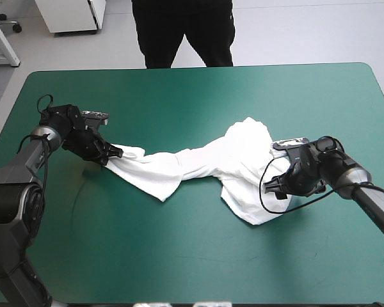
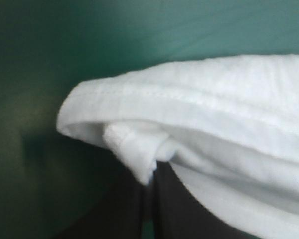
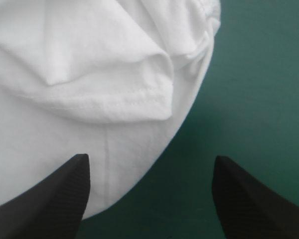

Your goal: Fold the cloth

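Observation:
The white T-shirt [image 1: 205, 163] lies stretched and twisted across the middle of the teal-green table, bunched into a heap toward the right. My left gripper [image 1: 112, 153] is shut on the T-shirt at its left corner; in the left wrist view the hemmed edge [image 2: 189, 99] folds over the closed black fingers [image 2: 134, 209]. My right gripper [image 1: 276, 187] stands open at the T-shirt's right edge, low over the table. In the right wrist view its fingers [image 3: 55, 199] stand wide apart, one resting over the white T-shirt [image 3: 89, 74], the other over bare cover.
A person stands beyond the table's far edge [image 1: 182, 32], not reaching over it. Bare teal-green cover [image 1: 179, 256] stretches along the front and the far side of the table.

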Tool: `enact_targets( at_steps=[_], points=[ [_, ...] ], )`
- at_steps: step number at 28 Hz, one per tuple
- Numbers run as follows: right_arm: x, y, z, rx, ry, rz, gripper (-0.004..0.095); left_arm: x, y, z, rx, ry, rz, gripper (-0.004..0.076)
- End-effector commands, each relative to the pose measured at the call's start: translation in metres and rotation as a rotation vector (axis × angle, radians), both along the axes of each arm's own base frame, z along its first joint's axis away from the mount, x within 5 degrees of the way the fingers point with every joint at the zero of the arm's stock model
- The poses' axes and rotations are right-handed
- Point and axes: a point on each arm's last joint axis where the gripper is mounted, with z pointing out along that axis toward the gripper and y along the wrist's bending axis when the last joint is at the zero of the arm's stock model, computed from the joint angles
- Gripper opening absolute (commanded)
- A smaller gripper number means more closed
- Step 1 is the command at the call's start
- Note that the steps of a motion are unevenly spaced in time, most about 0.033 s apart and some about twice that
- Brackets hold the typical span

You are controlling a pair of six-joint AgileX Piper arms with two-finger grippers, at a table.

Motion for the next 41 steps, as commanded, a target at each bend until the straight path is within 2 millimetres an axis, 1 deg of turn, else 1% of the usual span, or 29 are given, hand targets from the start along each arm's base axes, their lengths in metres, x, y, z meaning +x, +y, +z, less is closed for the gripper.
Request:
enact_targets(
  at_steps=[1,3,5,8,9,11,12,13,14,16,17,19,20,22,25,27,29,31,33,34,36,37,38,39,40,41],
  points=[
    [0.010,0.001,0.001,0.016,-0.044,0.001,0.0646,-0.002,-0.001,0.021,-0.005,-0.046,0.000,-0.0009],
    [0.013,0.002,-0.007,0.009,-0.021,0.001,0.0612,-0.002,-0.001,0.021,-0.005,-0.046,0.000,-0.0009],
    [0.017,0.003,-0.017,-0.001,0.012,0.002,0.0538,-0.002,-0.001,0.021,-0.005,-0.046,0.000,-0.0009],
    [0.020,0.005,-0.030,-0.007,0.055,0.011,0.0390,-0.002,-0.001,0.021,-0.005,-0.044,-0.001,-0.0009],
    [0.022,0.006,-0.036,-0.007,0.076,0.016,0.0310,-0.002,-0.001,0.021,-0.005,-0.044,-0.001,-0.0009],
    [0.023,0.008,-0.044,-0.009,0.105,0.020,0.0188,-0.002,-0.001,0.021,-0.005,-0.044,-0.001,-0.0009],
    [0.024,0.008,-0.049,-0.009,0.125,0.025,0.0088,-0.002,-0.001,0.021,-0.005,-0.044,-0.001,-0.0009],
    [0.024,0.010,-0.052,-0.001,0.136,0.028,0.0018,-0.002,-0.001,0.021,-0.005,-0.044,-0.001,-0.0009],
    [0.024,0.011,-0.054,0.005,0.145,0.032,-0.0013,-0.002,-0.001,0.021,-0.005,-0.044,-0.001,-0.0009],
    [0.024,0.011,-0.053,0.011,0.140,0.036,-0.0017,-0.002,-0.001,0.022,-0.009,-0.046,0.001,-0.0009],
    [0.025,0.011,-0.051,0.013,0.132,0.036,-0.0017,-0.003,-0.001,0.024,-0.016,-0.053,0.004,-0.0009],
    [0.026,0.011,-0.038,0.012,0.109,0.048,-0.0017,-0.005,-0.003,0.035,-0.039,-0.067,0.008,-0.0009],
    [0.027,0.010,-0.028,0.010,0.088,0.052,-0.0017,-0.008,-0.004,0.043,-0.043,-0.081,0.007,-0.0009],
    [0.028,0.009,-0.001,0.011,0.027,0.060,-0.0017,-0.015,-0.004,0.063,-0.048,-0.108,0.004,-0.0009],
    [0.025,0.003,0.054,-0.027,-0.101,0.078,-0.0017,-0.028,-0.005,0.106,-0.055,-0.202,0.008,-0.0009],
    [0.017,-0.004,0.100,-0.050,-0.210,0.075,-0.0017,-0.040,-0.005,0.141,-0.066,-0.300,0.024,-0.0009],
    [0.003,-0.014,0.148,-0.075,-0.337,0.059,-0.0017,-0.055,-0.005,0.178,-0.076,-0.404,0.039,-0.0009],
    [-0.016,-0.024,0.200,-0.069,-0.517,0.017,-0.0017,-0.074,-0.005,0.214,-0.086,-0.518,0.045,-0.0009],
    [-0.037,-0.034,0.249,-0.051,-0.696,-0.015,-0.0017,-0.092,-0.006,0.246,-0.106,-0.621,0.058,-0.0009],
    [-0.060,-0.041,0.288,-0.018,-0.838,-0.035,-0.0017,-0.111,-0.008,0.277,-0.143,-0.726,0.051,-0.0009],
    [-0.084,-0.049,0.322,0.022,-0.968,-0.054,-0.0017,-0.133,-0.011,0.308,-0.184,-0.837,0.039,-0.0009],
    [-0.094,-0.052,0.332,0.034,-1.012,-0.055,-0.0017,-0.145,-0.013,0.323,-0.205,-0.891,0.030,-0.0009],
    [-0.113,-0.056,0.350,0.064,-1.086,-0.049,-0.0017,-0.162,-0.015,0.342,-0.235,-0.968,0.018,-0.0009],
    [-0.126,-0.059,0.359,0.088,-1.127,-0.045,-0.0017,-0.179,-0.015,0.358,-0.244,-1.035,0.011,-0.0009],
    [-0.137,-0.061,0.364,0.110,-1.156,-0.044,-0.0017,-0.190,-0.015,0.368,-0.250,-1.075,0.011,-0.0009],
    [-0.155,-0.064,0.370,0.150,-1.192,-0.035,-0.0017,-0.210,-0.015,0.380,-0.255,-1.126,0.006,-0.0009]
  ],
)
